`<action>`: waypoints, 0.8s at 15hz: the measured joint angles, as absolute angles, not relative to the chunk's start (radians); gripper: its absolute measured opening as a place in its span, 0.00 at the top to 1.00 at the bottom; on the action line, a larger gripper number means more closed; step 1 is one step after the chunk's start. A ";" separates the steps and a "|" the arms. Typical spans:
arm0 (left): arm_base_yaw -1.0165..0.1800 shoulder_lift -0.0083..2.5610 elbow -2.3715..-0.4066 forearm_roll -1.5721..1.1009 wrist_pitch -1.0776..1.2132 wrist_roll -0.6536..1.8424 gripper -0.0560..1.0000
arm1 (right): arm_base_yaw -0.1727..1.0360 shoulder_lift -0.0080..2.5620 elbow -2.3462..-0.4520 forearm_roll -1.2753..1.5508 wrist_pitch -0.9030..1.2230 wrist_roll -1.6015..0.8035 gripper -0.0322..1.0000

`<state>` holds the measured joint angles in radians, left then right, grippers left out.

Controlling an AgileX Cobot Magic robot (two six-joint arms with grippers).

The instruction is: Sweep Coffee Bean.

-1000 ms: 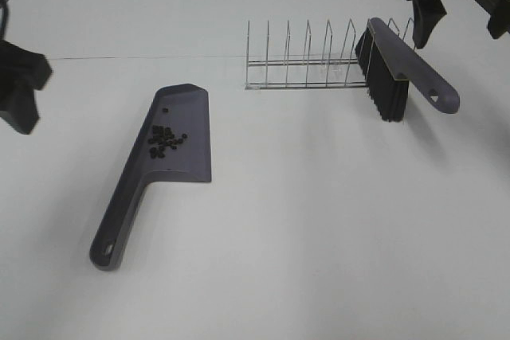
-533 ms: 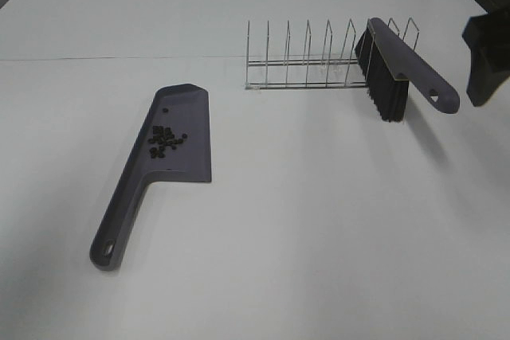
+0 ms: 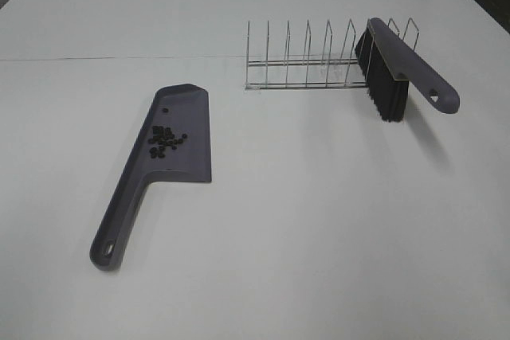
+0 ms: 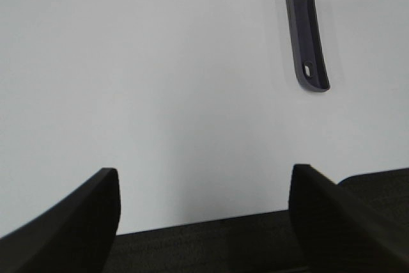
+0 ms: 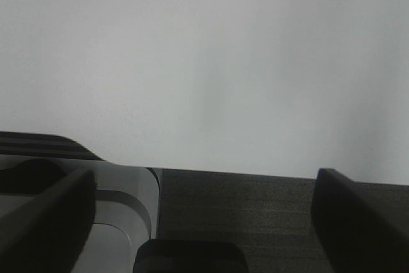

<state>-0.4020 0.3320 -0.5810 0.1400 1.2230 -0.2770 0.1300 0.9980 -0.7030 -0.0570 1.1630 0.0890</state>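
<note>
A cluster of small dark coffee beans (image 3: pixel 163 140) lies on the blade of a purple-grey dustpan (image 3: pixel 171 161) at the left of the white table; its handle (image 3: pixel 115 228) points toward the near edge. The handle also shows in the left wrist view (image 4: pixel 313 43). A purple brush (image 3: pixel 394 69) with black bristles leans in the right end of a wire rack (image 3: pixel 307 61). Neither gripper shows in the exterior view. My left gripper (image 4: pixel 204 206) is open and empty over the table's edge. My right gripper (image 5: pixel 204 206) is open and empty over the table's edge.
The white table (image 3: pixel 319 220) stretches wide around the dustpan and rack. Dark floor shows past the table edge in the left wrist view (image 4: pixel 223 241) and the right wrist view (image 5: pixel 255 209), where a grey base (image 5: pixel 108 222) also sits.
Both grippers have drawn back out of the exterior view: the left one left first, then the right one. The dustpan, beans, brush and rack have not moved.
</note>
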 joint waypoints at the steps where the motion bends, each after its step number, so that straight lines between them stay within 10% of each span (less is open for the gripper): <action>1: -0.402 0.272 -0.567 0.133 1.223 -0.236 0.30 | 0.130 0.969 -0.684 -0.057 1.162 0.089 0.15; 12: -0.402 0.121 -0.510 0.055 1.083 -0.074 0.30 | 0.130 0.068 -0.539 0.051 1.132 -0.092 0.15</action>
